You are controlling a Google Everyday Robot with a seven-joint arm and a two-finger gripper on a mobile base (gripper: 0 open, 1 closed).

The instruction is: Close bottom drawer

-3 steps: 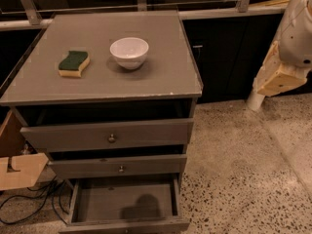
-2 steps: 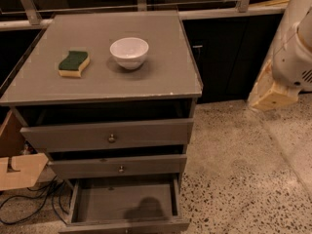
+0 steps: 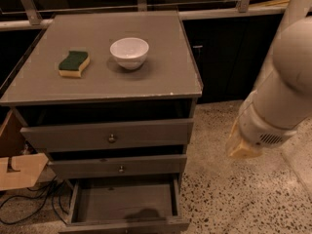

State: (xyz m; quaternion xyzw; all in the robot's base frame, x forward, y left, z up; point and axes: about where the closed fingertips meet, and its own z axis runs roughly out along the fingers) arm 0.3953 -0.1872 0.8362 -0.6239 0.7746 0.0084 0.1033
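Note:
The bottom drawer (image 3: 125, 204) of a grey three-drawer cabinet (image 3: 97, 82) stands pulled far out at floor level, and its plain grey box shows empty. Its slim front panel (image 3: 127, 225) lies at the lower edge of the camera view. My white arm (image 3: 282, 91) comes down from the upper right. My gripper (image 3: 242, 144) shows as a tan piece at the arm's lower end, right of the cabinet at about the height of the middle drawer (image 3: 117, 167). It is apart from the cabinet and touches nothing.
A green and yellow sponge (image 3: 74, 63) and a white bowl (image 3: 129, 52) sit on the cabinet top. The top drawer (image 3: 109, 136) is slightly out. A cardboard box (image 3: 17, 170) and cables (image 3: 29, 201) lie at the left. Speckled floor (image 3: 234, 199) lies at the right.
My arm and gripper have moved down and left, from beside the cabinet top to beside the drawers. The drawers, sponge and bowl have not moved.

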